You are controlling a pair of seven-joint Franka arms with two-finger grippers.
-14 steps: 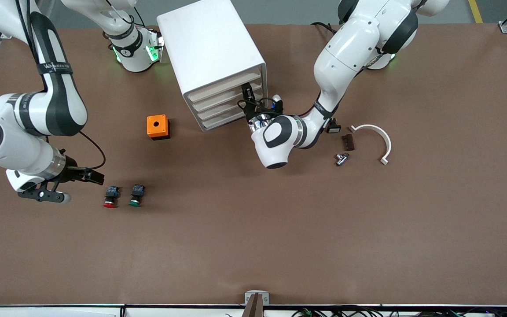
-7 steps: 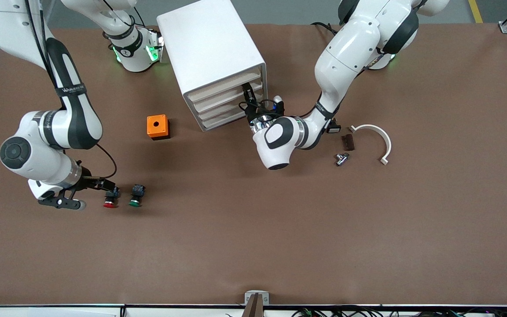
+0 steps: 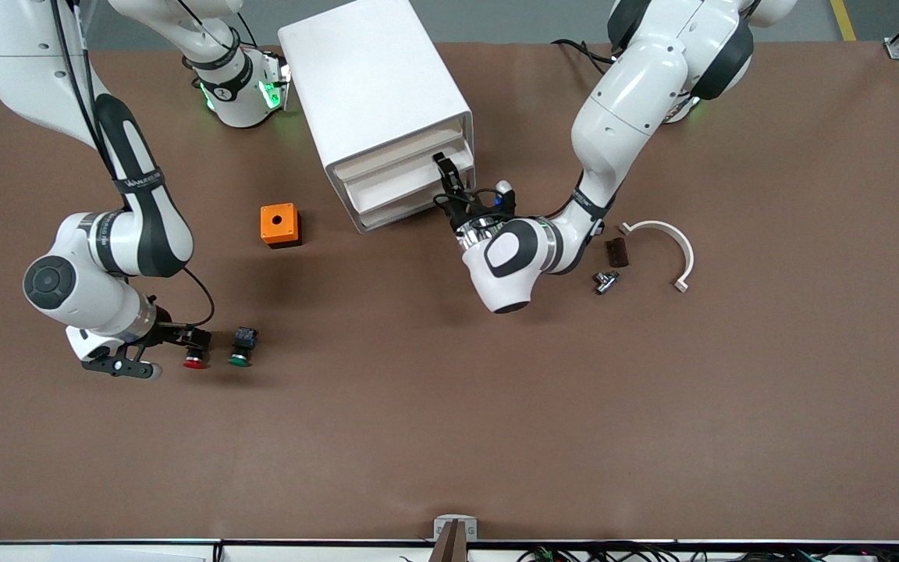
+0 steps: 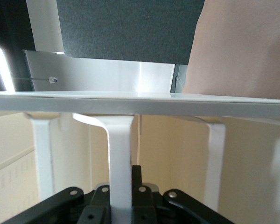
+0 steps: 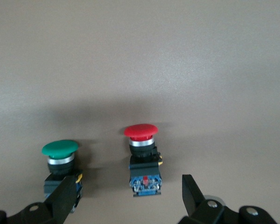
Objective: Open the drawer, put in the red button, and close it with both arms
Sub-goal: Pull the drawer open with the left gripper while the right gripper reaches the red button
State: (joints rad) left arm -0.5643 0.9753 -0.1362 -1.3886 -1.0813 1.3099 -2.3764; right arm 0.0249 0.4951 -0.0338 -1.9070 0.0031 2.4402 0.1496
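The white cabinet [image 3: 371, 86] stands near the arms' bases. One upper drawer [image 3: 403, 186] is pulled partly out. My left gripper [image 3: 444, 168] is shut on the drawer's front; in the left wrist view my gripper [image 4: 123, 184] clamps a white upright rib [image 4: 120, 149] of it. The red button [image 3: 196, 361] lies on the table toward the right arm's end, cap toward the front camera. My right gripper [image 3: 193, 338] is open, still above the button. In the right wrist view my gripper [image 5: 128, 186] is above the red button [image 5: 141, 132].
The green-capped button [image 3: 239, 357] lies right beside the red one; one right finger [image 5: 65, 193] overlaps its body [image 5: 59, 147]. An orange box [image 3: 279, 225] sits beside the cabinet. A brown block [image 3: 616, 251], a metal part [image 3: 605, 281] and a white curved piece [image 3: 672, 242] lie toward the left arm's end.
My right gripper has moved over to the red button and is now above it. My left gripper has drawn the drawer partly out of the cabinet.
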